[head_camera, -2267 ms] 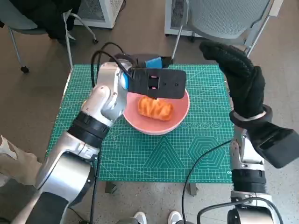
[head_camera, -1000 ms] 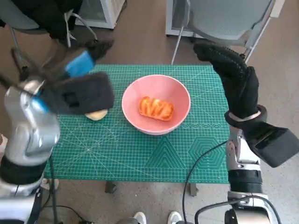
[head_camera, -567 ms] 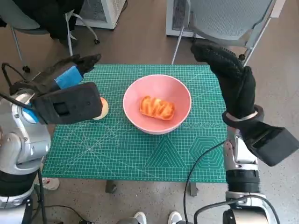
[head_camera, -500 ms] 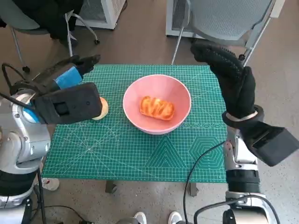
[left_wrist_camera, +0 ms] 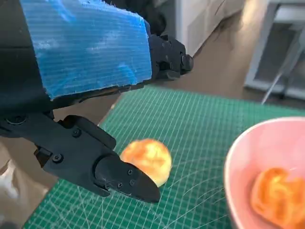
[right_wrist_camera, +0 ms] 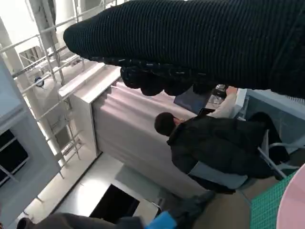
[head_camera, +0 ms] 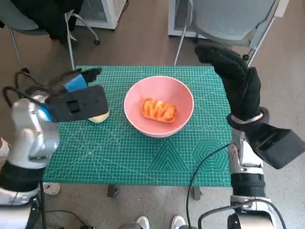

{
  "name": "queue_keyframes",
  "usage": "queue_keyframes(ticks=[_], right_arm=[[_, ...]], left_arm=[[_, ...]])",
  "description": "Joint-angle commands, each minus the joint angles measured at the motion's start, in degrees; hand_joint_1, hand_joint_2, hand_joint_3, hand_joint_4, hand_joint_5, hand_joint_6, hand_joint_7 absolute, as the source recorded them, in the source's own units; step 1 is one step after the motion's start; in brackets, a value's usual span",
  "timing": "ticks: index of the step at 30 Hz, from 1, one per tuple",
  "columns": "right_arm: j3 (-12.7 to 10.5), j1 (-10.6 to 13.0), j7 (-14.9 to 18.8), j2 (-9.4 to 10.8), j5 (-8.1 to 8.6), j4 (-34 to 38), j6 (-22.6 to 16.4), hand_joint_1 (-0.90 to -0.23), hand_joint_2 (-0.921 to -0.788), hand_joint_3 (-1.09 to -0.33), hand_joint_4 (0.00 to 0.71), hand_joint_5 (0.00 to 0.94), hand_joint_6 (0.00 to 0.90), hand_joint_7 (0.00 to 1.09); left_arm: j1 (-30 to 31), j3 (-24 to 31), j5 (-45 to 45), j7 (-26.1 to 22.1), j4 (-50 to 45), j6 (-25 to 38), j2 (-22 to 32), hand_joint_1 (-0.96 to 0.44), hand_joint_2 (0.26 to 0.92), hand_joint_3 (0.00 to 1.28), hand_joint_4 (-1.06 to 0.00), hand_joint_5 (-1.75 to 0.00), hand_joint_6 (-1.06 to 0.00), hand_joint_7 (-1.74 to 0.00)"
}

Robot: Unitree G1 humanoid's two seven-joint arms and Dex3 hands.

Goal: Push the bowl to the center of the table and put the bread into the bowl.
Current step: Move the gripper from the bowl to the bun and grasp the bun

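Note:
A pink bowl (head_camera: pixel 181 98) stands near the middle of the green cutting mat (head_camera: pixel 143 157), and a golden twisted bread (head_camera: pixel 158 109) lies inside it. The bowl's rim (left_wrist_camera: pixel 238 162) and that bread (left_wrist_camera: pixel 274 198) also show in the left wrist view. A second, round pale bread roll (head_camera: pixel 99 117) lies on the mat left of the bowl, seen too as the roll (left_wrist_camera: pixel 148 158) under my left fingers (left_wrist_camera: pixel 121 179). My left hand (head_camera: pixel 76 81) hovers over the mat's left side, holding nothing. My right hand (head_camera: pixel 236 78) is raised upright beyond the bowl's right side, holding nothing.
Chairs (head_camera: pixel 224 19) stand behind the table, one with dark clothing (head_camera: pixel 43 14) on the left. A person in a dark jacket (right_wrist_camera: pixel 219 148) sits in the right wrist view. Shoes (head_camera: pixel 157 223) show at the table's near edge. A black cable (head_camera: pixel 202 171) hangs over the mat's front right.
My left arm has pulled back from over the bowl to the mat's left side, leaving the twisted bread in the bowl and partly uncovering the round roll. The right hand has hardly moved.

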Motion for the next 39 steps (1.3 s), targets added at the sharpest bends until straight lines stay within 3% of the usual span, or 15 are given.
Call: queue_keyframes(ticks=[1, 21, 39], right_arm=[[-0.15, 0.75, 0.68, -0.14, 0.45, 0.50, 0.77, -0.670, -0.921, -0.791, 0.143, 0.000, -0.001, 0.49], [-0.65, 0.63, 0.41, -0.82, -0.30, 0.75, 0.02, -0.671, -0.921, -0.788, 0.151, 0.003, -0.001, 0.49], [-0.82, 1.04, 0.83, -1.75, -0.09, 0.50, -0.29, -0.681, -0.921, -0.823, 0.154, 0.003, -0.001, 0.49]], left_arm=[[-4.11, -2.34, 1.42, 1.83, 7.25, -1.50, -1.58, -0.32, 0.724, 0.00, 0.00, 0.00, -0.14, 0.00], [-20.01, -12.45, 4.40, 8.86, 48.23, -11.64, -10.44, -0.33, 0.712, 0.00, 0.00, 0.00, -0.13, 0.00], [-24.60, -16.96, 5.61, 10.21, 60.83, -16.78, -13.96, -0.43, 0.721, 0.00, 0.00, 0.00, -0.13, 0.00]])
